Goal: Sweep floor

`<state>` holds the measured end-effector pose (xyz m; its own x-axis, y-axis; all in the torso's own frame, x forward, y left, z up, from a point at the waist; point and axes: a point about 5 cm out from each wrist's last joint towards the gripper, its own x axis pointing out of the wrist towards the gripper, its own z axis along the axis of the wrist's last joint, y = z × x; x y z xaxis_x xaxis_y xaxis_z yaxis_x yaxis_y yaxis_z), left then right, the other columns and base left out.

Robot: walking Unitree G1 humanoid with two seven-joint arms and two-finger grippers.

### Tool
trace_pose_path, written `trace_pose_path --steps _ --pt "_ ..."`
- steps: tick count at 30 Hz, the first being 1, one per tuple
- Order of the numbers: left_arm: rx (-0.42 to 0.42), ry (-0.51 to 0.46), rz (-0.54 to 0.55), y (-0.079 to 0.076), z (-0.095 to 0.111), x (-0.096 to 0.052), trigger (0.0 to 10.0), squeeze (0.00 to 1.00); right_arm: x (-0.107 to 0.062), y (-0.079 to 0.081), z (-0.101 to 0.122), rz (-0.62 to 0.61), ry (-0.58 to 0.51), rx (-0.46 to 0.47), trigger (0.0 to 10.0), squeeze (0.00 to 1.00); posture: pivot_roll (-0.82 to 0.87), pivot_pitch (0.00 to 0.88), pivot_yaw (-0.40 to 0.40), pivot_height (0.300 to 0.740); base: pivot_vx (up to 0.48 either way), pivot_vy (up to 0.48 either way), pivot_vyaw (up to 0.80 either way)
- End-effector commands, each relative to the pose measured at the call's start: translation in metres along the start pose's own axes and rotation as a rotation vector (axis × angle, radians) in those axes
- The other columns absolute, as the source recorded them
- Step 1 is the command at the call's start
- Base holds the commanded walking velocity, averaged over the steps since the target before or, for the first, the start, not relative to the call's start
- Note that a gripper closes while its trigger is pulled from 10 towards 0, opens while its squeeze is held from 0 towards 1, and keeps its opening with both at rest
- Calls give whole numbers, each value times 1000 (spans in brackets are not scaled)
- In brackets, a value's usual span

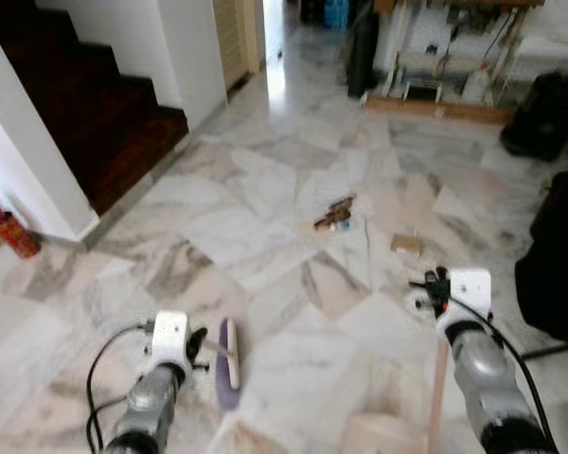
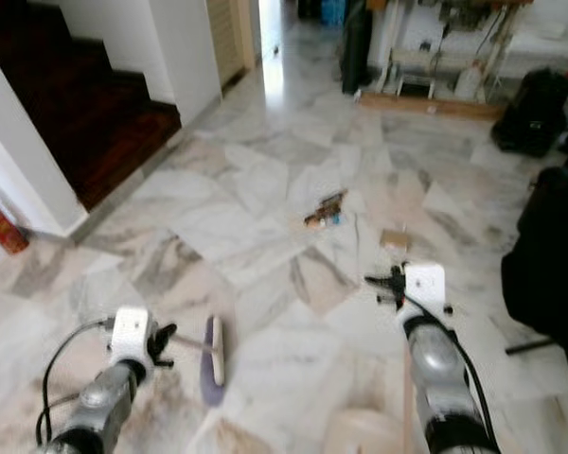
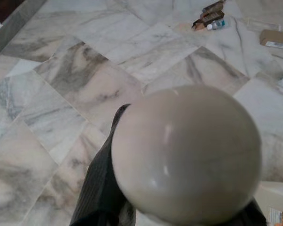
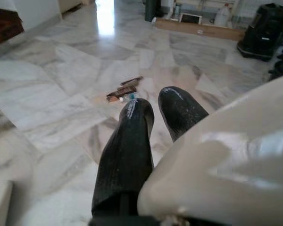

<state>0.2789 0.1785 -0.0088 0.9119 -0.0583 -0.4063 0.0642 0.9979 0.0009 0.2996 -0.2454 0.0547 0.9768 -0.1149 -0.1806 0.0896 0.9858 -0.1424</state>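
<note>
The litter to be swept, a small cluster of brown wrappers [image 1: 335,214] with a bit of blue among them, lies on the marble floor [image 1: 265,180] ahead of the robot and slightly toward its right side, with a small cardboard box [image 1: 406,243] on the tiles just beyond it to the right. Nearer in, the left gripper [image 1: 201,348] holds a hand brush [image 1: 228,363] by its pale handle; in the left wrist view the rounded handle end [image 3: 186,155] sits between the black fingers, pinched there, while the purple brush head hangs low over the tiles well short of the litter. The right gripper [image 1: 424,288] has its fingers [image 4: 127,146] pressed close together around the pale handle of what seems to be a dustpan [image 1: 383,433], whose cream pan lies low by the robot's feet. To do this step well, I judge the robot should first close in on the wrappers, then set the pan's lip flat on the floor just behind them and draw the bristles toward it in short, low strokes; the light wrappers could skid or scatter on smooth marble if struck fast. The box should be gathered too. A dark staircase [image 1: 85,104] stands off to the left and black bags [image 1: 544,113] to the right, both well apart.
</note>
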Motion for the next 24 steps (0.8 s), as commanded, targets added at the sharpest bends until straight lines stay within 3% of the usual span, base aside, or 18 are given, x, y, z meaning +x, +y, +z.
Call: trace_pose_path --steps 1,6,9,13,20,24 --pt "-22 116 -17 -2 -24 -8 10000 0 3 4 6 12 -23 4 10000 0 -179 0 11 740 0 0 0" --pt "-24 117 -18 -1 -24 -8 10000 0 4 7 8 27 -28 -15 10000 0 -179 0 11 740 0 0 0" --pt "-34 119 -17 -2 -24 -8 10000 0 4 6 5 16 -13 19 10000 0 -180 0 12 740 0 0 0" --pt "-44 124 -15 -2 -25 -8 10000 0 4 5 4 3 -2 34 10000 0 -182 0 12 740 0 0 -697" --pt "-44 127 -14 -2 -26 -8 10000 0 3 4 2 3 11 15 10000 0 -181 0 10 740 0 443 -800" --pt "-36 121 -16 -2 -25 -8 10000 0 4 5 3 3 10 18 10000 0 -179 0 10 740 0 0 -800"
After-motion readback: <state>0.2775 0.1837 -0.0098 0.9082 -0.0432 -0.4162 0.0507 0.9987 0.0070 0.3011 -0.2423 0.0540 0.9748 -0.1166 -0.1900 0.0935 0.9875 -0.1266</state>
